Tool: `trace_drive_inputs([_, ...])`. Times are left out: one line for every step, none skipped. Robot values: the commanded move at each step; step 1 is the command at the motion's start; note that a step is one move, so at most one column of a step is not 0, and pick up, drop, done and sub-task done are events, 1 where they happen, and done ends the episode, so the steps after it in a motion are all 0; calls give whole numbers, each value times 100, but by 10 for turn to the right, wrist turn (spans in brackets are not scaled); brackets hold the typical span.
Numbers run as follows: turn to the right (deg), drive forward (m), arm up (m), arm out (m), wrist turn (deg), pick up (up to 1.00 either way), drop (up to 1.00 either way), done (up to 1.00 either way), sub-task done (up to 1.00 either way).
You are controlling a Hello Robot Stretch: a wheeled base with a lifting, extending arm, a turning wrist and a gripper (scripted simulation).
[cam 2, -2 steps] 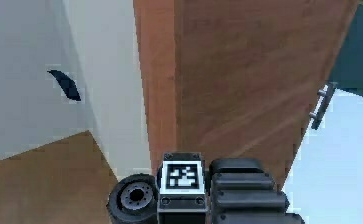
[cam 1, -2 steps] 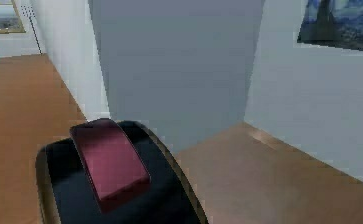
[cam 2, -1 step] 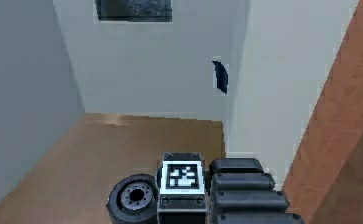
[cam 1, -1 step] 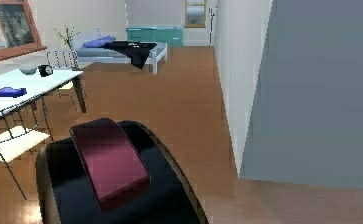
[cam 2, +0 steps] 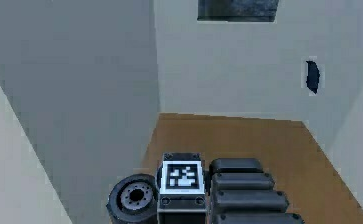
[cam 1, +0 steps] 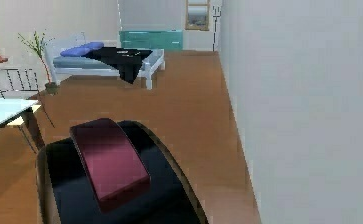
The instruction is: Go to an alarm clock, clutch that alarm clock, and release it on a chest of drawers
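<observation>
Teal chest of drawers far ahead | end effector well apart | grip, load: cannot tell

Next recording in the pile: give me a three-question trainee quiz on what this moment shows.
1. True or false: in the forward view, a teal chest of drawers stands at the far wall, beyond the bed.
2. The floor looks like: A) grey carpet, B) brown wood, C) white tile.
3. Fill in: on the forward view's left, beside the bed's head end, stands a potted ____.

Key: 1 true; 2 B; 3 plant.
</observation>
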Motion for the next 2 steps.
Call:
trace_drive_inputs([0, 15, 0, 0, 0, 0, 0, 0, 0])
trace_drive_inputs([30, 0, 0, 0, 0, 0, 0, 0, 0])
